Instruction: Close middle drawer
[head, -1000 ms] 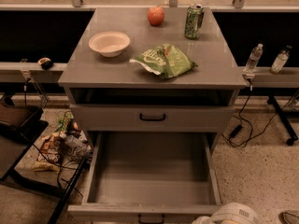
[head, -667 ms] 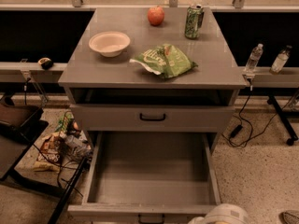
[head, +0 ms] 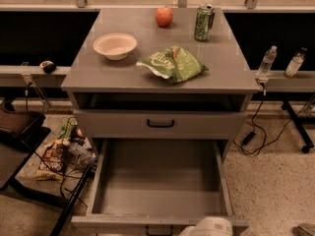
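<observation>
The middle drawer stands pulled fully out at the foot of the grey cabinet, below the shut drawer, exactly as it stood a second ago. What has changed is my gripper: its white housing, just showing at the bottom edge by the drawer's front, has slid left toward the small black handle. Whether it is open or closed I cannot tell. I judge the push has not begun; the approach is lining up.
</observation>
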{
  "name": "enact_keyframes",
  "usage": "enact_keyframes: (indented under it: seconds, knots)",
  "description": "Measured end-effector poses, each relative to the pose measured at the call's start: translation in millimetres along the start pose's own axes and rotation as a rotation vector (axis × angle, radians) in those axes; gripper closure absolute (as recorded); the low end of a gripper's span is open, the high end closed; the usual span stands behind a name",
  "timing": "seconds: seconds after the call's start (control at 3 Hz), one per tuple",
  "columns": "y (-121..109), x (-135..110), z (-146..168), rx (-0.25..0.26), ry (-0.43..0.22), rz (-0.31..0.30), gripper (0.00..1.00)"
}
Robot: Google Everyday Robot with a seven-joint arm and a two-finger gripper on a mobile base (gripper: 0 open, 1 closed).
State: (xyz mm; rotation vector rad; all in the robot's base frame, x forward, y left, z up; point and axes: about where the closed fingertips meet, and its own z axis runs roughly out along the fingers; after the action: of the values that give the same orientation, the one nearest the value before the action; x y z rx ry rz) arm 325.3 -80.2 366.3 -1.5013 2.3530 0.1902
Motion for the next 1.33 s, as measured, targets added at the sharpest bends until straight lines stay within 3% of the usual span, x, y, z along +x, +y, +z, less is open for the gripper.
enact_keyframes:
  seconds: [0.33,0.67,1.0,1.33]
  knots:
    - [-20,-11,16,0.066,-0.009,-0.048,1.0]
    - [-55,-28,22,0.147,-0.025,-0.11,1.0]
    - [-54,-28,21,0.149,-0.026,-0.111,1.0]
    - [-114,-69,19,0.262,-0.058,-0.189,1.0]
